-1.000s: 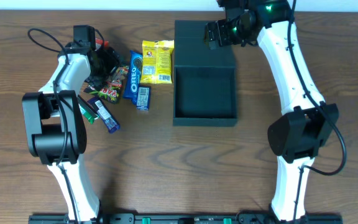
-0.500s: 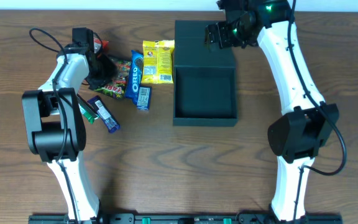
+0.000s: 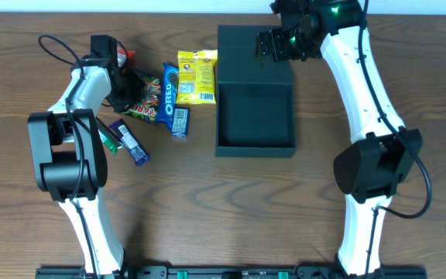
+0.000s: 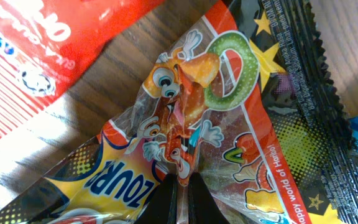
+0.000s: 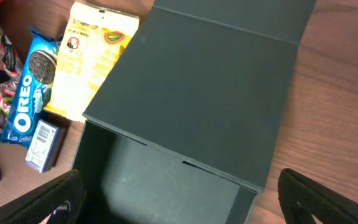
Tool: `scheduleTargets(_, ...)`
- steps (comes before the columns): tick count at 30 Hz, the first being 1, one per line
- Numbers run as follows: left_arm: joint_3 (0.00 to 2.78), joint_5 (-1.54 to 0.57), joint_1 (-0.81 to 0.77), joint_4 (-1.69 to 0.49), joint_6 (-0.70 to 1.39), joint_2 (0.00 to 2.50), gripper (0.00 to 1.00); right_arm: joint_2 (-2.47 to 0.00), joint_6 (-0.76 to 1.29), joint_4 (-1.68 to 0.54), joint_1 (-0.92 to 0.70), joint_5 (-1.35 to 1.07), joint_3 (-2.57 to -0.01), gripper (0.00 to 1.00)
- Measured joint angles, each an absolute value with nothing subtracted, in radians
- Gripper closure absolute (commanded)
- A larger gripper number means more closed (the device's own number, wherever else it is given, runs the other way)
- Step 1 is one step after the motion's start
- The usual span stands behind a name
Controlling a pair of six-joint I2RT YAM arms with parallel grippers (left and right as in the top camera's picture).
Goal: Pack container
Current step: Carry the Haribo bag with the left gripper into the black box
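Teal-black container lies right of your left gripper, clamped on the gummy packet; right gripper hangs with jaws apart.

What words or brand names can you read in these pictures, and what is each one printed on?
"OREO": blue cookie packet.
"ZOUR", cut off by the bag's folds: gummy bag.
"world of Haribo": along the same bag's edge.
Too small or blurred to read: yellow packet, red packet.
No text: container.
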State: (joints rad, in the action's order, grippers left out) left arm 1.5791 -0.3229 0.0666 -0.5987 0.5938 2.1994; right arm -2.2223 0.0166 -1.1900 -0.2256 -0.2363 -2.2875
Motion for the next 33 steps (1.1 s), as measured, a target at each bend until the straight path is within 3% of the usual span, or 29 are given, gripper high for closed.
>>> scheduleTargets(12, 1.527, -0.298, 0.051, -0.639, 0.540, 2.141, 0.94, -2.222, 0.017, -1.192, -0.226, -0.236, -2.288, 0.01)
scheduleTargets(22, 1.505, -0.230, 0.036, -0.619, 0.476, 1.922, 0.94, -2.222, 0.017, -1.189, -0.226, -0.236, -2.288, 0.01)
scheduleTargets(33, 1.505, -0.201, -0.095, -0.559, 0.472, 1.817, 0.94, -2.222, 0.072, -1.193, -0.181, -0.237, -2.288, 0.03)
